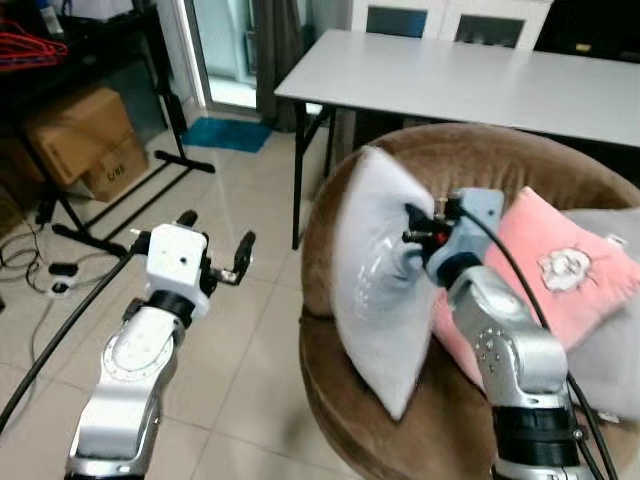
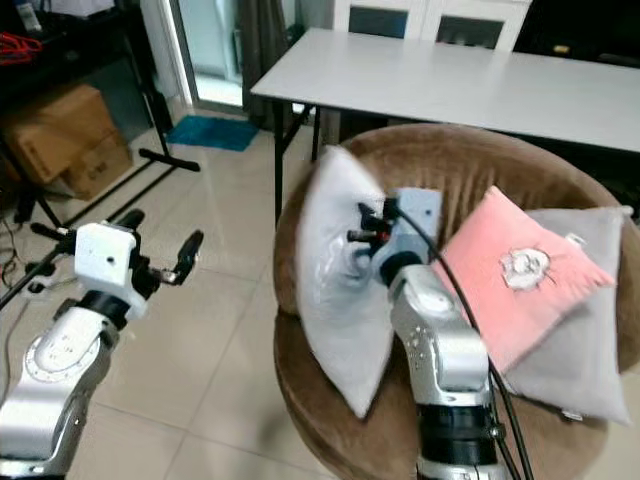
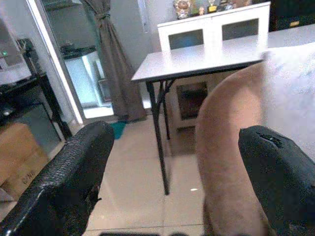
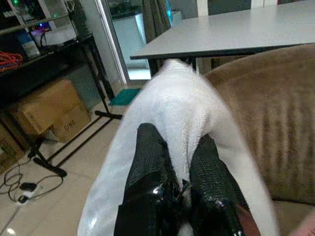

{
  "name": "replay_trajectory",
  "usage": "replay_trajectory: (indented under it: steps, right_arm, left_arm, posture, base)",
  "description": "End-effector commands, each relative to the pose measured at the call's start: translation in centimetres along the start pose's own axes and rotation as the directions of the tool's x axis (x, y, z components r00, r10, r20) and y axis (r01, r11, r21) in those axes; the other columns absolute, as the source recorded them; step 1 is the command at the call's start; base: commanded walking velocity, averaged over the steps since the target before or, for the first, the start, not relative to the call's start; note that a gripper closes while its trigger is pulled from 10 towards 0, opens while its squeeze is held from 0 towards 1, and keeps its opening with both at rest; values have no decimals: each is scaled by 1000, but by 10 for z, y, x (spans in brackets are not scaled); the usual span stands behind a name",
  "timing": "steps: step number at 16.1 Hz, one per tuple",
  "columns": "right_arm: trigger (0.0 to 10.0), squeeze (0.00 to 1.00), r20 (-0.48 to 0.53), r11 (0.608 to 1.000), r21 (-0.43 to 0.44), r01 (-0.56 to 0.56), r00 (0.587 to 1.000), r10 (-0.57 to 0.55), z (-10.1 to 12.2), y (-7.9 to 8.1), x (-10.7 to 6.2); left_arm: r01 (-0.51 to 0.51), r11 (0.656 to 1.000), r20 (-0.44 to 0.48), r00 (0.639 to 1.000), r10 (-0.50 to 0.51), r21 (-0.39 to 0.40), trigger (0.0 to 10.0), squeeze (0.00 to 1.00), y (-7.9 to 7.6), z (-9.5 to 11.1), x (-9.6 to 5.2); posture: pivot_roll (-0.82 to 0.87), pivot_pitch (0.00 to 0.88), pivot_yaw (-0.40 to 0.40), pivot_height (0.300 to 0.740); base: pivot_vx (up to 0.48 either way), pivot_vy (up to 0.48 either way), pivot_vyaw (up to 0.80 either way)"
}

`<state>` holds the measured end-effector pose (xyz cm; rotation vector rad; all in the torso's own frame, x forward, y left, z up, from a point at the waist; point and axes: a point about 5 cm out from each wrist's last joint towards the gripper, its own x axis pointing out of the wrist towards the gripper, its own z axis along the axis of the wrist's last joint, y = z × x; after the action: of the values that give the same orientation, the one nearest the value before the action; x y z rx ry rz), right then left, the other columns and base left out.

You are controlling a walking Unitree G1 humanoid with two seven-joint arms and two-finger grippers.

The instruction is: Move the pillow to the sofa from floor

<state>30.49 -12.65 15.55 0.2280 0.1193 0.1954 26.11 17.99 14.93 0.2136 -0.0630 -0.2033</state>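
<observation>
**White pillow held upright on the brown sofa**

The right gripper (image 4: pixel 184 172) has its jaws clamped on a fold of the soft white square pillow (image 1: pixel 375 275). The pillow stands on one corner on the seat of the round brown fabric sofa (image 1: pixel 480 150), leaning against the sofa's left rim and off the floor. To its right, further along the seat, a pink square cushion with a small printed figure (image 1: pixel 565 265) lies tilted on a pale grey cushion (image 2: pixel 570 360) beneath it, just beside the right arm.

The left gripper (image 1: pixel 215 245) hangs over the pale tiled floor (image 1: pixel 235 360) to the left of the sofa, its jaws apart and holding nothing. Behind the sofa, on the far side, stands a long white tabletop on dark legs (image 1: pixel 470 75). At far left, brown cardboard boxes (image 1: pixel 85 140) sit under a black metal rack (image 1: pixel 120 190).
</observation>
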Motion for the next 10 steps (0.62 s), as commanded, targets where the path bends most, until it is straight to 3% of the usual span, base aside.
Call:
replay_trajectory:
  steps: [1,3,10]
  right_arm:
    - [10000,0,42,999,0,-37,998,37,10,10,1]
    - [10000,0,39,1000,-9,-27,999,27,9,9,-1]
    - [10000,0,32,1000,-18,-4,999,5,5,8,-6]
  left_arm:
    - [1,1000,-1,1000,-1,6,10000,0,3,1,-1]
    - [26,1000,-9,1000,-26,4,10000,0,0,0,-1]
    - [112,994,-49,992,-112,1,10000,0,-6,-5,2]
  posture:
    - [-27,0,2,740]
    - [-31,0,9,740]
    - [-53,0,45,740]
  base:
    - [341,0,-800]
    - [337,0,-800]
    - [277,0,0]
